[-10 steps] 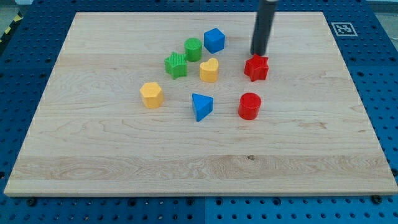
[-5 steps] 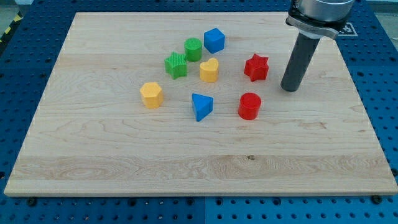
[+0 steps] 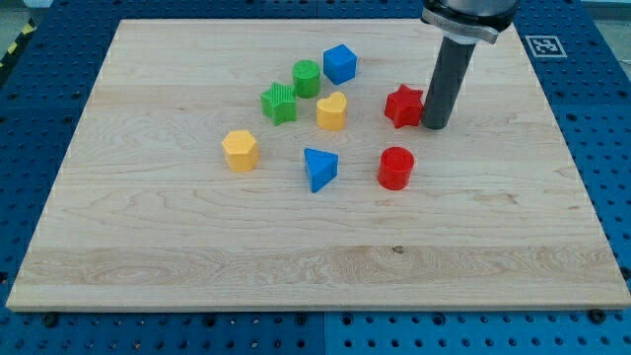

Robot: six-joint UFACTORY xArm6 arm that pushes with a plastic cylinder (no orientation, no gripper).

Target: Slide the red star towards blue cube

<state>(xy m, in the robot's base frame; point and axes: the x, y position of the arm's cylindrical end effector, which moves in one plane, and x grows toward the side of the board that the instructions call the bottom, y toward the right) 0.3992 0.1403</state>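
The red star [image 3: 403,106] lies on the wooden board right of centre, near the view's top. The blue cube [image 3: 340,63] lies up and to the left of it. My tip [image 3: 435,125] stands right against the star's right side, touching it or nearly so. The rod rises from there to the view's top edge.
A yellow heart [image 3: 332,111] lies left of the red star, below the cube. A green cylinder [image 3: 307,78] and green star [image 3: 279,103] lie left of it. A red cylinder [image 3: 395,168], blue triangle [image 3: 319,169] and yellow hexagon [image 3: 241,150] lie lower down.
My tip went from above the red star round to its right side, then moved left against it. The star has shifted slightly left.
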